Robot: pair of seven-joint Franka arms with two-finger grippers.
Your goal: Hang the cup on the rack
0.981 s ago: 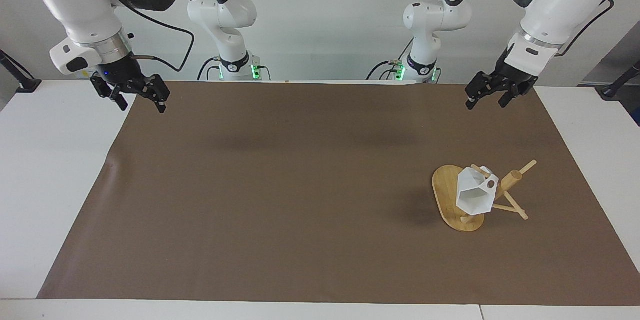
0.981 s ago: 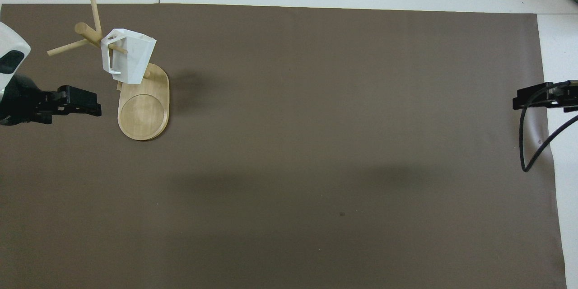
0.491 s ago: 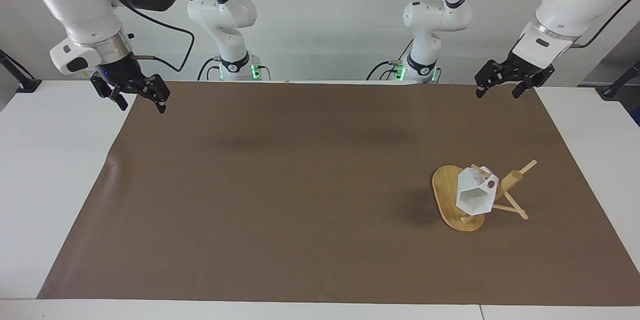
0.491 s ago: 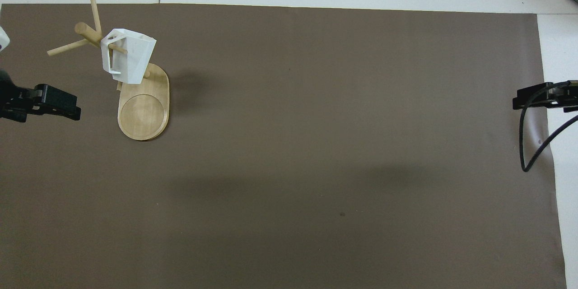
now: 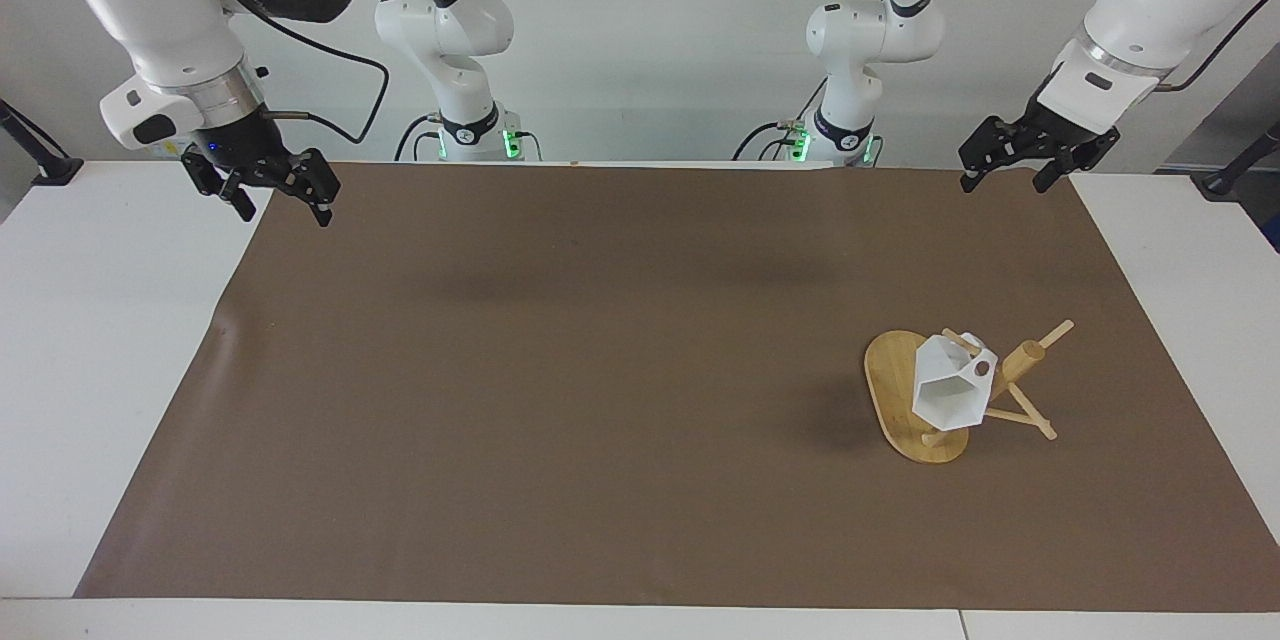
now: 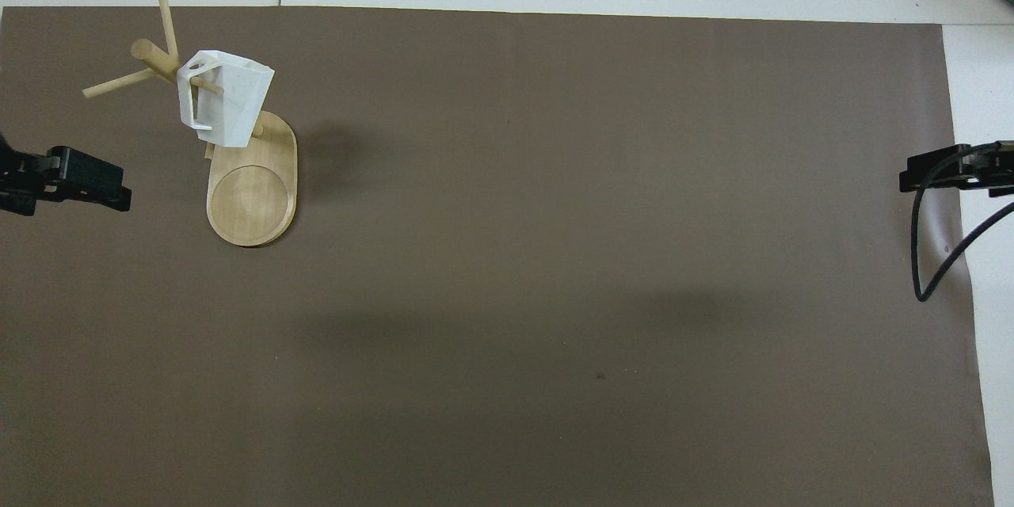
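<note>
On the brown paper-covered table, we are seeing the small faceted white cup, likely light, rigid and best gripped by its blocky handle, hanging on the bamboo peg rack well below our empty, wide-open left gripper, while our right gripper is waiting open and empty.

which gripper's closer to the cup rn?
Left. The left gripper hangs open at the cup's end of the table, clear of it; the right gripper waits open over the other end.
</note>
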